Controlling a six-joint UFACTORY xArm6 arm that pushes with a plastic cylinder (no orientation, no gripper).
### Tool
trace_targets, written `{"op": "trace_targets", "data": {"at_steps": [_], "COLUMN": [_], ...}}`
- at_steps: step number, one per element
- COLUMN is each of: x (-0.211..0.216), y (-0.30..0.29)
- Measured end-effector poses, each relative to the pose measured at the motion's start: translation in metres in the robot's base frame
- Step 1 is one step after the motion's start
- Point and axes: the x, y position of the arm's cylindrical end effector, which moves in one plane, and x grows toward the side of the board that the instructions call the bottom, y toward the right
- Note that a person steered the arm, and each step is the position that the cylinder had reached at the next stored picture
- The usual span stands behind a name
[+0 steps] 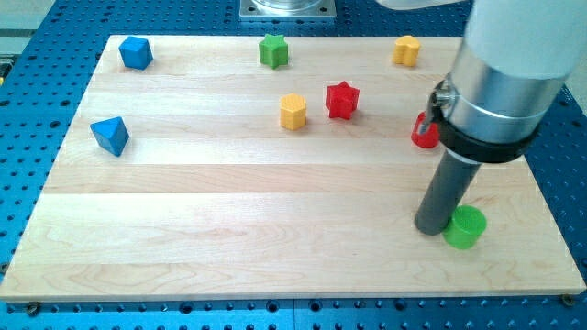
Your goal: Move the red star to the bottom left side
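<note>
Camera view. The red star (342, 100) lies in the upper middle of the surface (229, 211), just to the right of a yellow block (293, 111). My tip (430, 229) rests far toward the view's lower right, touching a green cylinder (465, 226); no gripper is fitted, so no open or closed state applies. The star lies up and left of my tip, well apart; its goal is the opposite lower-left corner.

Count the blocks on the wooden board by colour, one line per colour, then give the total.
Blue: 2, the blue cube and the blue block
Green: 2, the green star and the green cylinder
Yellow: 2, the yellow block and the yellow hexagon
Red: 2, the red star and the red block
Total: 8
</note>
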Motion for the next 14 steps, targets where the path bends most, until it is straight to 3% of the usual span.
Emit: {"op": "trace_targets", "data": {"at_steps": [2,3,5,6,7,8,9,10,12,14], "x": [-0.007,-0.072,-0.198,-0.207,-0.206,-0.158,-0.118,-0.118,-0.075,-0.048], "y": [0.036,-0.031,-0.028,-0.077,-0.115,-0.181,-0.178,-0.139,-0.168,-0.316]}}
